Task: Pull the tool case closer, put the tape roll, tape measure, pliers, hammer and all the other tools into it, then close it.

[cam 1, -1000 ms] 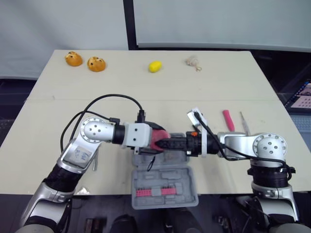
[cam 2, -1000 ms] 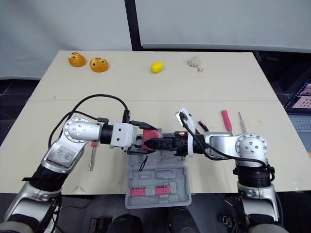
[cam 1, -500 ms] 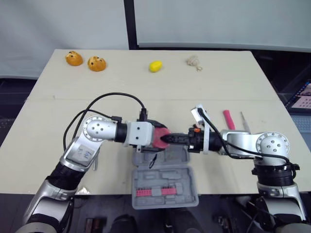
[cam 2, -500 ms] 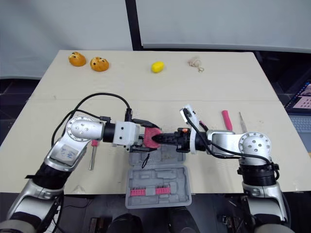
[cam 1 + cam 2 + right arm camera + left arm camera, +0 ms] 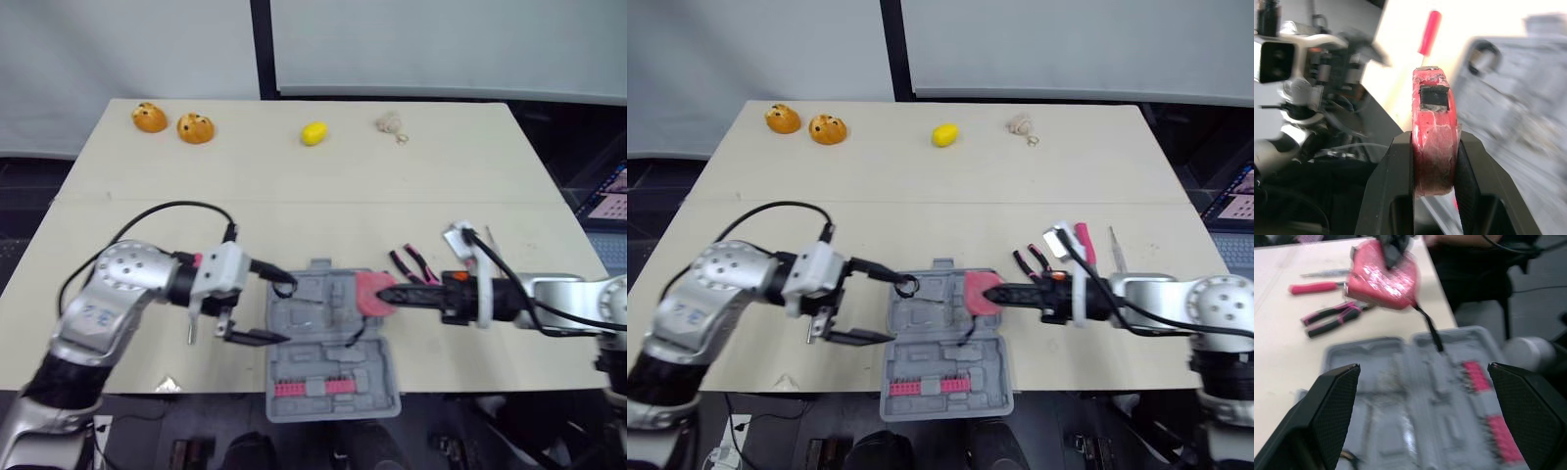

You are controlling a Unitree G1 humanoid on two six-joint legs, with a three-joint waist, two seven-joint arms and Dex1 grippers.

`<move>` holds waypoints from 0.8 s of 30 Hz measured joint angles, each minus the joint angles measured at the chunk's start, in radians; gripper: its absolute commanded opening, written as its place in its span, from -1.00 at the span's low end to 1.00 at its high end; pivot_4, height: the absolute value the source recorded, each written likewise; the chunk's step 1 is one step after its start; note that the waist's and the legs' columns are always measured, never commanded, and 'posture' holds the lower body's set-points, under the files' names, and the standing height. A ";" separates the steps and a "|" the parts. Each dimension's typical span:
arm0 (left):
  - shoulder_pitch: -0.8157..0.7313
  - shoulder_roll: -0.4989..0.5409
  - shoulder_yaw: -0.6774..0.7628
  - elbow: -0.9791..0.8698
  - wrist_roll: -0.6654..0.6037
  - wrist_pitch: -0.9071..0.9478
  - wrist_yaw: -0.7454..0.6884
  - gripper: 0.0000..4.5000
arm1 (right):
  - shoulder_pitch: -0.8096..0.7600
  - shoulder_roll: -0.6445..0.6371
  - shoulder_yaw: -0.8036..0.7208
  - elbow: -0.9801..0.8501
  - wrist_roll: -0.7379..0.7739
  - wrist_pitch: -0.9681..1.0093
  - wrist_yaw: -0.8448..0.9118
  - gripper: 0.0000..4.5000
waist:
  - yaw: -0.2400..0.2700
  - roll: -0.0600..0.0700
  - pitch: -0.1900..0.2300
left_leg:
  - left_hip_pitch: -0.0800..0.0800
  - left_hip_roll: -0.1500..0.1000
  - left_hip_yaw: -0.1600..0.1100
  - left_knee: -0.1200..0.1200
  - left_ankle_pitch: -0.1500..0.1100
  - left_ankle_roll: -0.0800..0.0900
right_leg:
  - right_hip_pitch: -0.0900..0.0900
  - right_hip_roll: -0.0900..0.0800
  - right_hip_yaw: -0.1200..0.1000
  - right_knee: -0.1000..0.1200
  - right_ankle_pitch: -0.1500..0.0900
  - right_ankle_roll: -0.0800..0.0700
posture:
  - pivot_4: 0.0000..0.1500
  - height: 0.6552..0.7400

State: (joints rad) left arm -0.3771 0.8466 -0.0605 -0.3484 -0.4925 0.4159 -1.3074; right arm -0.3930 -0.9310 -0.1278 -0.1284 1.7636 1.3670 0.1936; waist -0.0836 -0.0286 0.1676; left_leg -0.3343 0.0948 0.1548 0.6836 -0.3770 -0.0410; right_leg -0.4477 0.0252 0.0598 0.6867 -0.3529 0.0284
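Now tape measure (image 5: pixel 370 293) in right hand (image 5: pixel 385 294) alone, over tool case (image 5: pixel 333 374) (left hand (image 5: pixel 288 313) wide, newly apart).

No lettering, brand, number or sign is legible on the tool case (image 5: pixel 315 357), the tape measure (image 5: pixel 370 293) or the table (image 5: pixel 294 186); a screen (image 5: pixel 614 192) at three o'clock is too small to read.

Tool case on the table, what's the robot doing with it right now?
The right gripper is shut on the pink tape measure and holds it over the open tool case. The left gripper hangs open by the case's left edge, holding nothing. The pliers lie on the table to the case's right, not yet packed.
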 measured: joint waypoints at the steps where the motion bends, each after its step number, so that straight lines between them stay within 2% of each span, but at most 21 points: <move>1: 0.018 0.019 0.009 -0.022 -0.027 0.020 -0.014 1.00 | 0.021 -0.024 -0.001 0.014 -0.040 0.008 0.042 -0.76 | 0.000 0.000 0.000 | 0.000 0.000 0.000 0.000 0.000 0.000 | 0.001 0.000 0.000 0.000 0.000 0.000 | 1.00 1.00; 5: 0.092 0.063 0.045 -0.076 -0.083 0.046 -0.040 1.00 | 0.090 -0.094 0.046 0.057 -0.301 -0.021 0.240 -0.76 | 0.001 0.000 0.000 | 0.000 -0.001 -0.001 0.000 0.000 0.000 | 0.001 0.000 0.000 -0.001 0.000 0.001 | 1.00 1.00; 11: 0.121 0.071 0.048 -0.081 -0.062 -0.008 -0.040 1.00 | 0.112 -0.097 0.140 0.099 -0.585 -0.123 0.498 -0.76 | 0.001 0.000 0.000 | 0.000 -0.001 -0.001 -0.001 0.000 0.000 | 0.001 0.000 0.000 -0.001 0.000 0.001 | 1.00 1.00; 16: 0.122 0.071 0.048 -0.087 -0.046 -0.029 -0.021 1.00 | 0.116 -0.100 0.194 0.136 -0.735 -0.169 0.635 -0.76 | 0.001 0.000 0.000 | 0.000 -0.001 -0.001 0.000 0.000 0.000 | 0.001 0.000 0.000 -0.002 0.000 0.001 | 1.00 1.00; 24: 0.136 0.071 0.048 -0.112 -0.035 -0.046 -0.009 1.00 | 0.099 -0.035 0.238 0.169 -0.862 -0.171 0.713 -0.76 | 0.001 0.001 0.000 | 0.000 -0.001 -0.001 0.000 0.000 0.000 | 0.001 0.000 0.000 -0.001 0.000 0.001 | 1.00 1.00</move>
State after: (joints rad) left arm -0.2415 0.9176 -0.0129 -0.4605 -0.5278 0.3697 -1.3165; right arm -0.2937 -0.9661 0.1102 0.0410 0.9012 1.1960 0.9065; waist -0.0829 -0.0281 0.1679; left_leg -0.3341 0.0934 0.1534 0.6833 -0.3770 -0.0410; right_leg -0.4469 0.0253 0.0596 0.6858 -0.3525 0.0291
